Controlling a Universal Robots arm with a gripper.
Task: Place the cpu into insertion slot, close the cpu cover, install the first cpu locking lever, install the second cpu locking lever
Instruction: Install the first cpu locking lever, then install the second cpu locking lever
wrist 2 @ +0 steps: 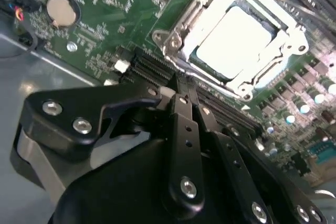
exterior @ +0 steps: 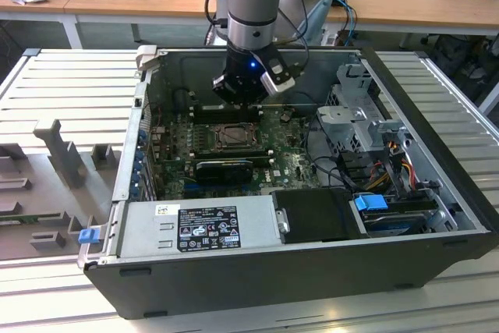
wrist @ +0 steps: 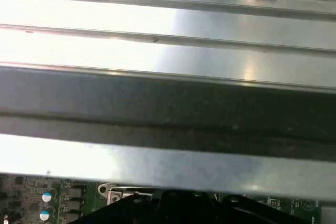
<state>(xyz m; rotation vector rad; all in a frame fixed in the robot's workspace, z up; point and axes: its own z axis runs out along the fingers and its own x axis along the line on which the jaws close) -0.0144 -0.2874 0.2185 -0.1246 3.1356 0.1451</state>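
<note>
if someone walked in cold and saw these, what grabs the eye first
First the big grey-and-blue arm reaching down into the open computer case, its gripper hanging just above the motherboard in the exterior view. Next, in the second wrist view, the bright silvery cpu sitting in the insertion slot, framed by the shiny cpu cover lying down over it. The black gripper linkage looms close in front of that socket.
</note>
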